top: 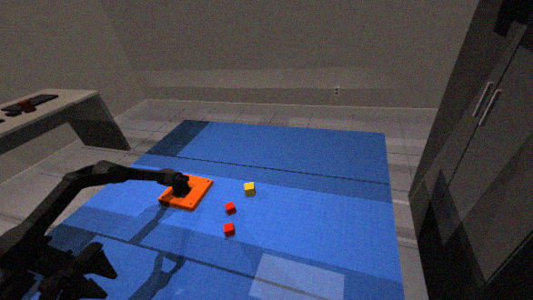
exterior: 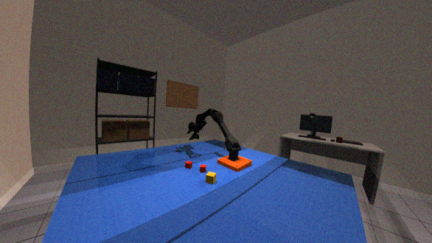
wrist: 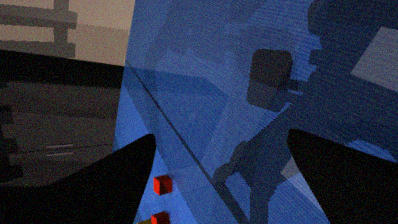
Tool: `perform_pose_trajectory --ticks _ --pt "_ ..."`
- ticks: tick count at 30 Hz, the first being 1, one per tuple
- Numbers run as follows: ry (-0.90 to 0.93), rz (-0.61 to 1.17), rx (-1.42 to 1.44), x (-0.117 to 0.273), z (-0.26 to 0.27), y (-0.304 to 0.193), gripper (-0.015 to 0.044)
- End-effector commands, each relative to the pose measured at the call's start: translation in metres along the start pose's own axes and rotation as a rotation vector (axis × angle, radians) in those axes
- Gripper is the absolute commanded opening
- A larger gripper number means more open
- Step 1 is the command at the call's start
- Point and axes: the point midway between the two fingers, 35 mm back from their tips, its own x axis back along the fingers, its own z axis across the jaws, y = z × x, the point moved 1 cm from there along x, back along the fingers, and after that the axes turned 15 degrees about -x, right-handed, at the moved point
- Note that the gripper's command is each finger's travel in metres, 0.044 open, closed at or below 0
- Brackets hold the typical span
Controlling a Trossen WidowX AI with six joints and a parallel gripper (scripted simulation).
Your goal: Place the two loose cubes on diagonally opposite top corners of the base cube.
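The yellow base cube (top: 249, 189) (exterior: 211, 177) stands on the blue mat; a sliver of it shows at the wrist view's bottom edge. One loose red cube (top: 230, 208) (exterior: 203, 168) (wrist: 160, 218) lies nearest to it, apart from it. The other red cube (top: 229, 229) (exterior: 189, 165) (wrist: 162, 185) lies farther from the yellow cube, with a space between the two reds. Nothing rests on the yellow cube. My gripper (top: 110, 286) (exterior: 189, 135) (wrist: 221, 138) is open and empty, high above the mat and off to the side of the cubes.
The arm's base stands on an orange plate (top: 199, 193) (exterior: 236, 166) beside the cubes. The blue mat (top: 318, 218) (exterior: 122, 206) lies under everything. A desk (top: 73, 97) (exterior: 368, 148) with a monitor, a shelf rack and a cabinet stand beyond the mat.
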Motion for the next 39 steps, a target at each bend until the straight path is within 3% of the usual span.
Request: perform_pose_trajectory --ticks 1,5,6,22,39 --pt "-0.002 0.004 -0.001 -0.001 0.001 -0.001 0.0374" --pt "-0.056 0.09 -0.011 -0.029 0.025 -0.014 0.0269" --pt "-0.073 0.114 -0.013 -0.036 0.032 -0.018 0.0265" --pt "-0.396 0.388 0.003 -0.132 0.119 -0.12 0.0265" --pt "-0.728 0.436 0.128 -0.169 0.164 -0.249 0.0265"
